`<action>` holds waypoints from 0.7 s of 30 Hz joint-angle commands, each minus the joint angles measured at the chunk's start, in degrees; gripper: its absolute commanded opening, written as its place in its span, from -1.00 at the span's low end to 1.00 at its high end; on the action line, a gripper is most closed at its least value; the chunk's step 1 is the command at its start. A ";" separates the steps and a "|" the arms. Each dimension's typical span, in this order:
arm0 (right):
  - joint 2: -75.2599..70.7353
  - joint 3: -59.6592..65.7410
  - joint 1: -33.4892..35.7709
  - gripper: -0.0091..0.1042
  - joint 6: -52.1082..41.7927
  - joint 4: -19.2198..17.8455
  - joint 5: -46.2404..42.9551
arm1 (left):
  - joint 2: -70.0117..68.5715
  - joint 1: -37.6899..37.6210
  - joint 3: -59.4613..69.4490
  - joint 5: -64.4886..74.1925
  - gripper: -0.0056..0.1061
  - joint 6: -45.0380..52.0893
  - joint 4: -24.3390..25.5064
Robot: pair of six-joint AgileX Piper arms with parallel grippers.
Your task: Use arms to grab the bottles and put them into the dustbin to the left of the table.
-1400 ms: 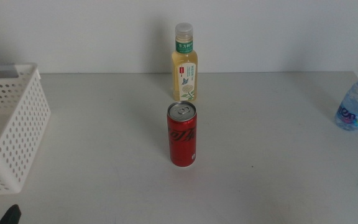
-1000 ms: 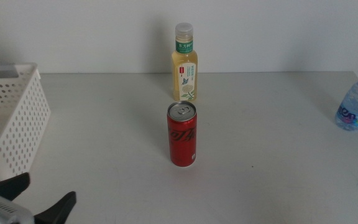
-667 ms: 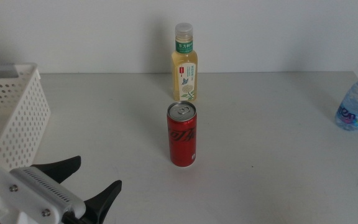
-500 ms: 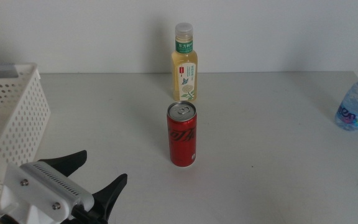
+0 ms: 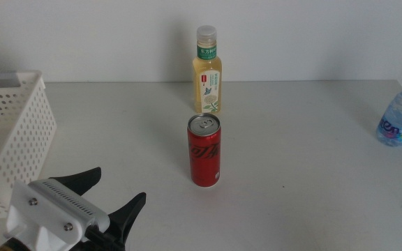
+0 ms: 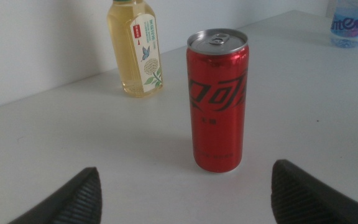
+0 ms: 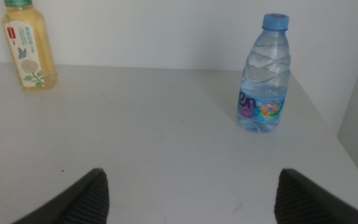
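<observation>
Your left gripper (image 5: 110,192), jaws spread wide and holding nothing, sits low over the table (image 5: 292,160) beside the dustbin (image 5: 9,132), pointed at the upright red can (image 5: 205,150) (table centre). The tea bottle (image 5: 206,70) stands behind the can. Your right gripper (image 7: 191,186), also wide open and empty, faces the water bottle (image 7: 263,74) at the table's right edge.

Your dustbin (image 5: 9,139) runs off the left edge, the water bottle (image 5: 400,111) clips the right edge, and the tea bottle (image 6: 137,50) loses its cap in the left wrist view.
</observation>
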 commanded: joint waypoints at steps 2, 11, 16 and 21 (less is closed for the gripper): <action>-0.81 -0.65 0.15 0.37 -0.49 -0.33 -4.28 | -0.32 -0.47 -1.56 -4.99 0.77 -1.10 -0.23; -0.81 -0.65 0.15 0.37 -0.49 -0.33 -4.28 | 5.51 -0.47 -4.38 -9.08 0.77 -4.11 0.46; -0.81 -0.65 0.15 0.37 -0.49 -0.33 -4.28 | 15.24 -0.40 -10.00 -11.64 0.77 -6.94 4.78; -0.81 -0.65 0.15 0.37 -0.49 -0.33 -4.28 | 24.18 -0.40 -14.90 -16.65 0.77 -9.48 5.30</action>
